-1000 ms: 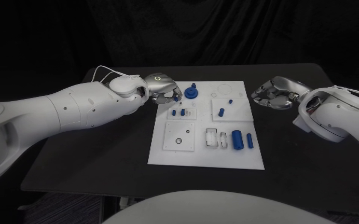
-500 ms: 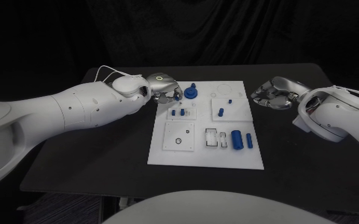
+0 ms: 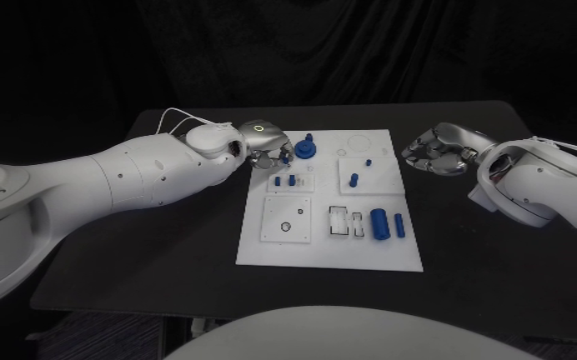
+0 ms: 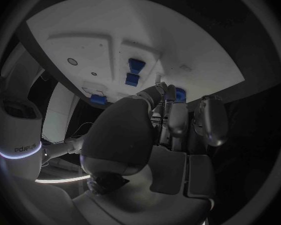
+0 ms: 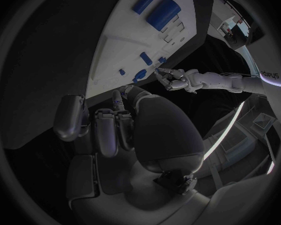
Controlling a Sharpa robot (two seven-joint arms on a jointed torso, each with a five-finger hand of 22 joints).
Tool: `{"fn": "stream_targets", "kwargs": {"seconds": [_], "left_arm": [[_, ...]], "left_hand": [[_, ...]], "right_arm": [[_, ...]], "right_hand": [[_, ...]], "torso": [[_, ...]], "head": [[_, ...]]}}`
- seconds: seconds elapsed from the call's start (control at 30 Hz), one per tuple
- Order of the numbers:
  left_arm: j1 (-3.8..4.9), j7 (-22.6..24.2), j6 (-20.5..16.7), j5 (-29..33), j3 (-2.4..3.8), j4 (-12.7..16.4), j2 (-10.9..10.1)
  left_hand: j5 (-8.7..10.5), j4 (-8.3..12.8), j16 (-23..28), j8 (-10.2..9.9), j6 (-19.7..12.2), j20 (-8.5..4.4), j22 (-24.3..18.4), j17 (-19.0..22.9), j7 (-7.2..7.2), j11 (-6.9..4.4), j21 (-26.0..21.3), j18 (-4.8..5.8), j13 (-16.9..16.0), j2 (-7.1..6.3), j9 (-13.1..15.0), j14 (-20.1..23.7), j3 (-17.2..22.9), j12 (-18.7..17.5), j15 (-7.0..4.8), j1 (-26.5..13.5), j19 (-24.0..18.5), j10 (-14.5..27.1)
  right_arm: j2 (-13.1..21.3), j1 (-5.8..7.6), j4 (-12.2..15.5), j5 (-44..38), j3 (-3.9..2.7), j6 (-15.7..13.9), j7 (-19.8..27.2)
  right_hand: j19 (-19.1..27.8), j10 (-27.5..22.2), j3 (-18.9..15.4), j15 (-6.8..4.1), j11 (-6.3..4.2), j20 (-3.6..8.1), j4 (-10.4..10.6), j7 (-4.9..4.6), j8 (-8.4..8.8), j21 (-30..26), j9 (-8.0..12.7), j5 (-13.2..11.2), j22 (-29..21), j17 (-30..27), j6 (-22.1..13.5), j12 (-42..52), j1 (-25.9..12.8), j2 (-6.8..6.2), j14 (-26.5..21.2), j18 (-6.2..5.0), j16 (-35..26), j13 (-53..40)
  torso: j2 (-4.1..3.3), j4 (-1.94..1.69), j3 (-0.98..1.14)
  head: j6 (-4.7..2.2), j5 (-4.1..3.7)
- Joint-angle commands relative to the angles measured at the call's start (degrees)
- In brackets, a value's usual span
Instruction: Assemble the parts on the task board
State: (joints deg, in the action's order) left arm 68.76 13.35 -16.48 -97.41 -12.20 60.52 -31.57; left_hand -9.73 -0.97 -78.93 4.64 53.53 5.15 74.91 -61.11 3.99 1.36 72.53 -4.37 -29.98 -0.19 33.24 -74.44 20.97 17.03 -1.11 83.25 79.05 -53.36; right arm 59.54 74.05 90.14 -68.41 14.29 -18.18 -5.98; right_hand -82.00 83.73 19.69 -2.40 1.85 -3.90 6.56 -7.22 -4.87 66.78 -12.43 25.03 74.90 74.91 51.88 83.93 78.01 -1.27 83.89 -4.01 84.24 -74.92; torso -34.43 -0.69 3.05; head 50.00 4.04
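**At the board's far left corner, the left hand hovers by a blue knob**

Mid-table on the black table [image 3: 144,252] lies the white rectangular task board [image 3: 331,256], its long side running away from the robot. Near its far left corner stands a blue round-topped part [image 3: 307,148]. Closer in, 2 short blue pegs [image 3: 286,181] stand in a small white oblong block, and 2 more blue pegs sit in the block beside it. Toward the near right, a thick blue cylinder [image 3: 380,222] and a thinner blue rod [image 3: 399,225] lie side by side, next to white slotted recesses.

The silver left hand [image 3: 266,148] is at the board's far left edge, just beside the round-topped part, fingers curled inward; whether they pinch anything cannot be told. The silver right hand [image 3: 435,150] sits off the board's right edge, fingers curled in on nothing.
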Motion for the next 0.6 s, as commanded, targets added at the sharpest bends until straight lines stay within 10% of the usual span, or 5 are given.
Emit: {"fn": "stream_targets", "kwargs": {"seconds": [0.03, 0.6], "left_arm": [[-0.16, -0.3, 0.9, 0.1, 0.05, -0.1, 0.4], [-0.31, -0.2, 2.2, 0.1, 0.05, -0.4, 1.2]], "left_hand": [[-0.08, -0.4, 0.3, -0.3, 0.1, -0.03, 9.5, 0.2, 0.38, 0.21, -0.4, 0.15, 0.1, -0.05, 0.1, 0.3, 0.0, -0.2, 0.08, -0.5, -0.4, -0.2], [-0.33, -0.1, 0.7, -0.4, 0.1, 0.04, 9.4, 0.9, 0.41, 0.26, -1.0, 0.03, 0.3, 0.02, 0.1, 0.9, 0.2, -0.5, 0.18, -0.3, -0.9, -0.5]], "right_arm": [[-0.1, -0.14, 0.1, -0.1, -0.03, 0.3, -0.9], [0.0, -0.14, 0.2, -0.1, -0.03, 0.4, -1.1]], "right_hand": [[0.5, -0.3, 0.5, 0.13, -0.1, -0.04, 0.0, -0.04, 0.12, -0.2, 0.0, 0.2, 8.6, 5.7, 0.0, -0.4, -0.6, 0.12, 3.9, -0.85, -0.3, -7.8], [0.5, -0.2, 0.5, 0.07, -0.15, 0.02, -0.1, 0.01, 0.14, -0.3, 0.0, 0.2, 8.6, 5.6, 0.0, -0.4, -0.6, 0.11, 3.9, -0.86, -0.3, -7.7]], "torso": [[-0.02, -0.02, 0.0], [-0.03, 0.01, 0.03]], "head": [[0.0, -0.09], [0.0, -0.28]]}}
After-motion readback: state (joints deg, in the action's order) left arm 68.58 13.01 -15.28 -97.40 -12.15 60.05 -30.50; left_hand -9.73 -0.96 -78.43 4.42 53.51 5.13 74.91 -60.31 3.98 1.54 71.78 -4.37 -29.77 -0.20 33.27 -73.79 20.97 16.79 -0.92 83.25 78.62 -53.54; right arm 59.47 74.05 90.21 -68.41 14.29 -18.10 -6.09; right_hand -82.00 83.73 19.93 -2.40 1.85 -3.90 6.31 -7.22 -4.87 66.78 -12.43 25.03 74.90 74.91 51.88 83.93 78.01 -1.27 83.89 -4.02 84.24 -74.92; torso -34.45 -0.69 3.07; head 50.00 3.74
